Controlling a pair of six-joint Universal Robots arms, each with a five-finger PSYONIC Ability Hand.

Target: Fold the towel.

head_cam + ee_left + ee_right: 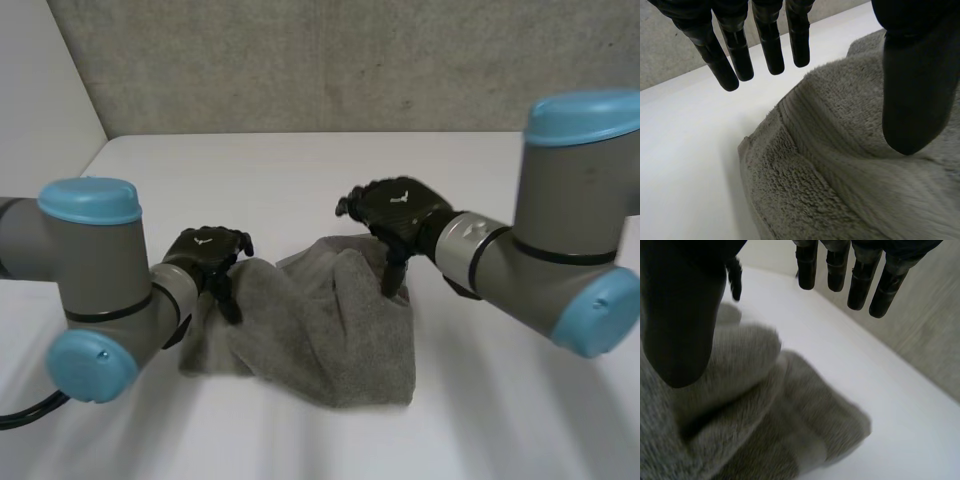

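Observation:
A grey towel [320, 325] lies bunched and partly folded on the white table [300, 170], with a raised ridge through its middle. My left hand [208, 255] hovers at the towel's left edge, open, its fingers [735, 55] straight over bare table and its thumb [912, 90] above the cloth [840, 165]. Over the towel's far right part hangs my right hand [400, 215], open too. Its fingers [860, 280] spread above the table beyond the towel [755, 415], and its thumb [682, 320] is just over the cloth. Neither hand holds anything.
A concrete wall [330, 60] rises behind the table's far edge. Bare white table lies around the towel on all sides. My two arms [90, 280] [560, 250] flank the towel near the front.

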